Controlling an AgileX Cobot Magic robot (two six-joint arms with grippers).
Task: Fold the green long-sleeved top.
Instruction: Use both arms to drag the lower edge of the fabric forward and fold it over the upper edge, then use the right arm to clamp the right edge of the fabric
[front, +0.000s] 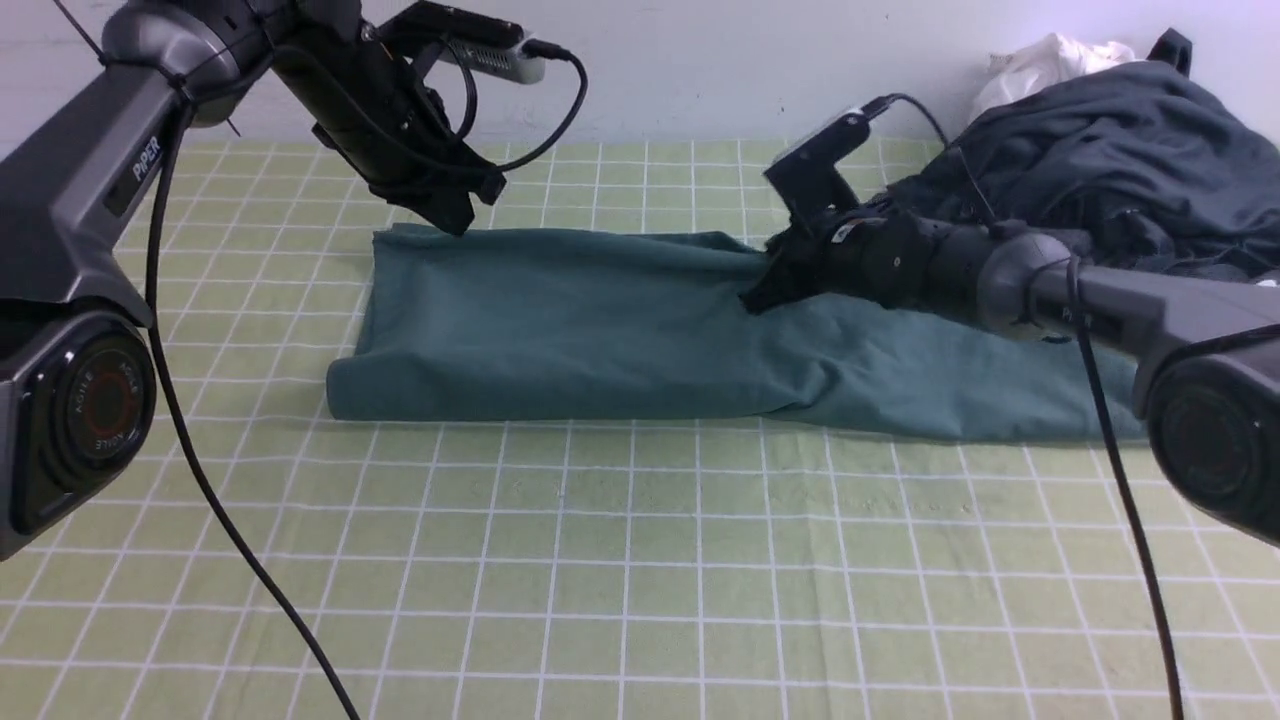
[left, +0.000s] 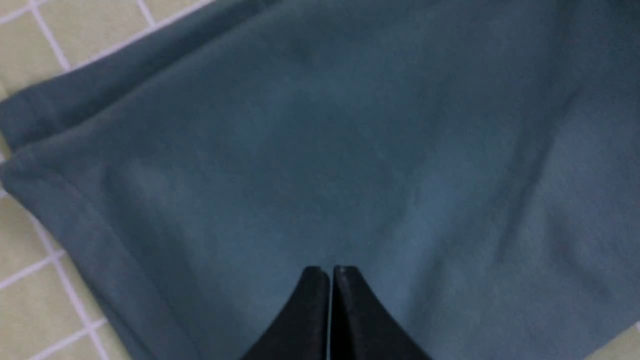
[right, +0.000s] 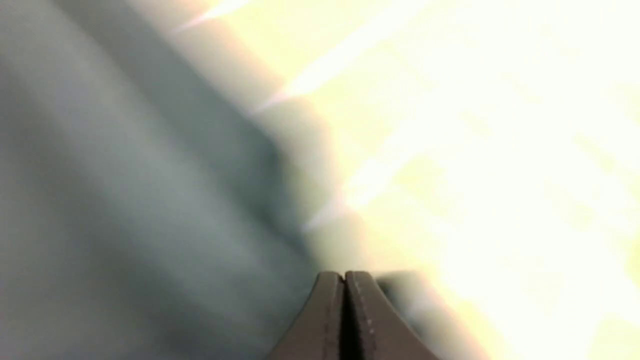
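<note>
Your left gripper (front: 455, 218) sits at about 10 o'clock on the green long-sleeved top (front: 600, 330), over its far left corner. In the left wrist view the two fingers (left: 310, 310) are pressed tip to tip with only a hairline seam between them. No fabric shows in that seam. They point down at the flat teal cloth (left: 350, 150), but the tips are well above it, not touching it.

Your right gripper (front: 752, 300) lies low at about 2 o'clock on the top, near its far edge. Its fingers (right: 320, 320) are likewise clenched together. That view is blurred. It shows the tips at the boundary where the top (right: 100, 200) meets the checked tablecloth (front: 640, 560), with nothing visibly pinched.

The top lies folded in a long band across the table's middle, running out toward 3 o'clock. A charcoal-grey garment (front: 1100, 170) is heaped at 2 o'clock of the table, with a white cloth (front: 1050, 60) behind it.
</note>
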